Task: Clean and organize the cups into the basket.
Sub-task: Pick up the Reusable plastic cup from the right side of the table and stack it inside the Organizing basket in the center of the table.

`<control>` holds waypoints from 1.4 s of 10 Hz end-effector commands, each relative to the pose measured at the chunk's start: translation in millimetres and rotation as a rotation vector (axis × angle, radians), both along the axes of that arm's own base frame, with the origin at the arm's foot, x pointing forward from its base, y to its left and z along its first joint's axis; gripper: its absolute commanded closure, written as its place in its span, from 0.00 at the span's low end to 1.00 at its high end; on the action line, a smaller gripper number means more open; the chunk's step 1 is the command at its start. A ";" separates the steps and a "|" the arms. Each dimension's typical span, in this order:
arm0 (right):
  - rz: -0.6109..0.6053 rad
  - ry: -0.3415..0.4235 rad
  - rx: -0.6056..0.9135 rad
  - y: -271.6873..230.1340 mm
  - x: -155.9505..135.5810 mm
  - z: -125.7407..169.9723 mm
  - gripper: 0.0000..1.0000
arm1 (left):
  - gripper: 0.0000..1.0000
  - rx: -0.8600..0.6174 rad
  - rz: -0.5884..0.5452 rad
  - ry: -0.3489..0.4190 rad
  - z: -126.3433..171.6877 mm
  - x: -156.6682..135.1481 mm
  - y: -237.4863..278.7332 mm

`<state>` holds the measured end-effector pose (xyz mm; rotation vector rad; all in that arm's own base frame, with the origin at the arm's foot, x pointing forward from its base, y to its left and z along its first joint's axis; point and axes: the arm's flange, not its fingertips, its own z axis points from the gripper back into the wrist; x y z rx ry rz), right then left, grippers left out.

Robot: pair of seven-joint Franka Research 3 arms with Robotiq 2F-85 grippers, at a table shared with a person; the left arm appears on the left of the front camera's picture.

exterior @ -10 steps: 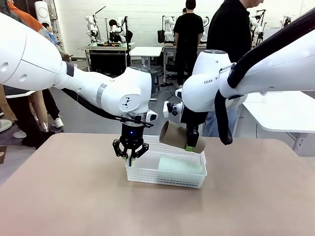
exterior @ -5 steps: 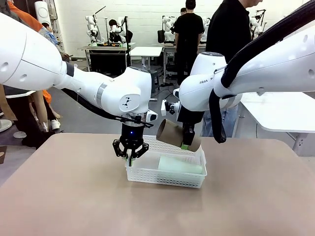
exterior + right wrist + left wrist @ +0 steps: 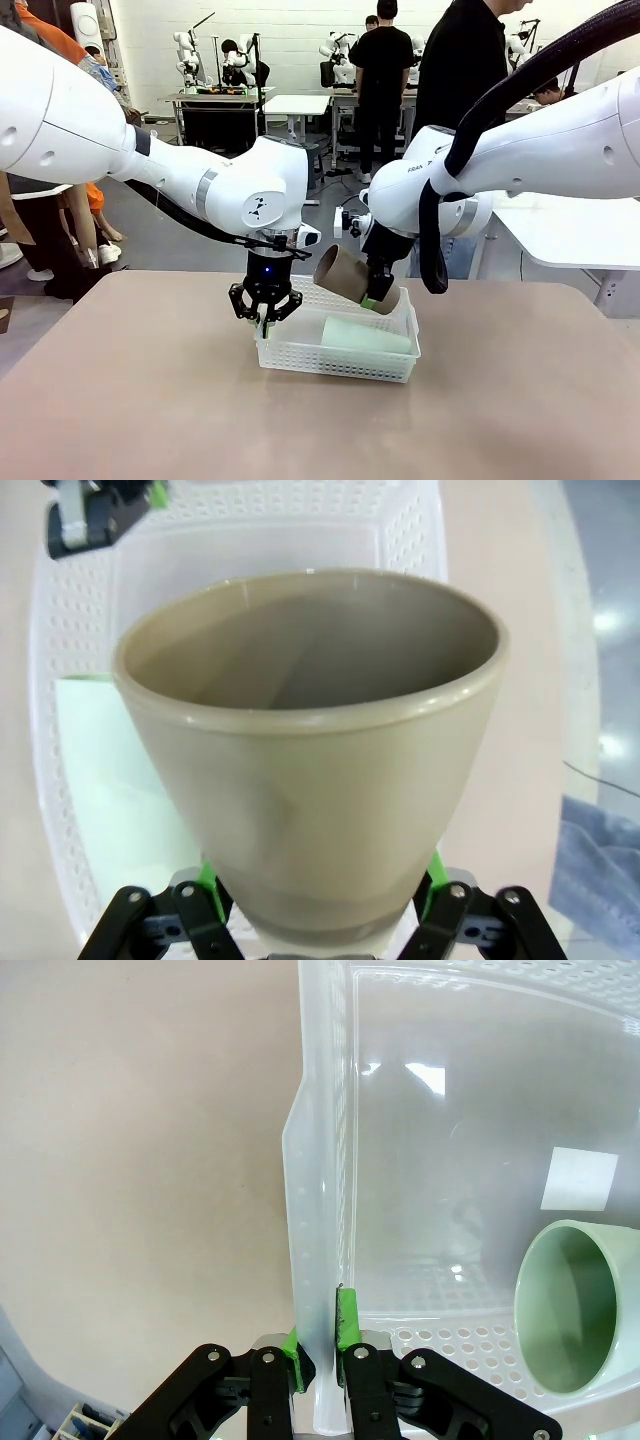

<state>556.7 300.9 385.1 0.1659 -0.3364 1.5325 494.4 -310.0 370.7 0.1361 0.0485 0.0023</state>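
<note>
The white mesh basket (image 3: 300,352) sits mid-table. My left gripper (image 3: 265,318) is shut on its left wall (image 3: 315,1260), green pads pinching the rim. A pale mint cup (image 3: 365,336) lies on its side inside the basket, its mouth (image 3: 570,1305) facing the left wrist camera. My right gripper (image 3: 375,297) is shut on a tan kraft cup (image 3: 350,277), held tilted above the basket's far side. In the right wrist view the tan cup (image 3: 310,750) has its open mouth toward the camera, with the basket (image 3: 400,540) and the mint cup (image 3: 105,770) beneath. A second tan cup is out of view.
The tan tabletop (image 3: 150,400) spreads bare around the basket. A person in black (image 3: 465,70) stands at the far side behind the right arm. Other tables and people are farther back.
My right gripper has carried the tan cup leftward and slightly lower over the basket. The left gripper and basket have stayed put.
</note>
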 end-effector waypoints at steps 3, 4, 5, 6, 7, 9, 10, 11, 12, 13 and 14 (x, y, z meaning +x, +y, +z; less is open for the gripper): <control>-0.003 0.028 0.026 -7.7 12.4 -13.6 0.19 | 1.00 0.003 -0.004 0.001 -0.9 -0.3 0.9; -0.015 0.037 0.009 -9.7 13.6 -16.5 0.19 | 1.00 0.003 -0.004 0.001 -0.9 -0.3 0.9; -0.026 0.048 0.007 -11.2 14.8 -18.7 0.19 | 1.00 0.003 -0.004 0.001 -0.9 -0.3 0.9; -0.028 0.056 -0.013 -11.4 16.1 -21.8 0.19 | 1.00 0.003 -0.004 0.001 -0.9 -0.3 0.9; -0.043 0.059 -0.036 -11.4 18.2 -25.4 0.19 | 1.00 0.003 -0.004 0.001 -0.9 -0.3 0.9; -0.094 0.066 -0.078 -13.4 24.2 -33.4 0.19 | 1.00 0.003 -0.004 0.001 -0.9 -0.3 0.9; -0.098 0.079 -0.082 -14.8 25.8 -36.5 0.19 | 1.00 0.003 -0.004 0.001 -0.9 -0.3 0.9; -0.100 0.087 -0.088 -15.4 26.1 -38.1 0.19 | 1.00 0.003 -0.004 0.001 -0.9 -0.3 0.9; -0.105 0.088 -0.088 -15.6 25.8 -37.4 0.00 | 1.00 0.003 -0.004 0.001 -0.9 -0.3 0.9; -0.103 0.084 -0.086 -15.3 24.5 -35.6 0.00 | 1.00 0.003 -0.004 0.001 -0.9 -0.3 0.9; -0.100 0.081 -0.084 -14.5 23.3 -34.6 0.00 | 1.00 0.003 -0.004 0.001 -0.9 -0.3 0.9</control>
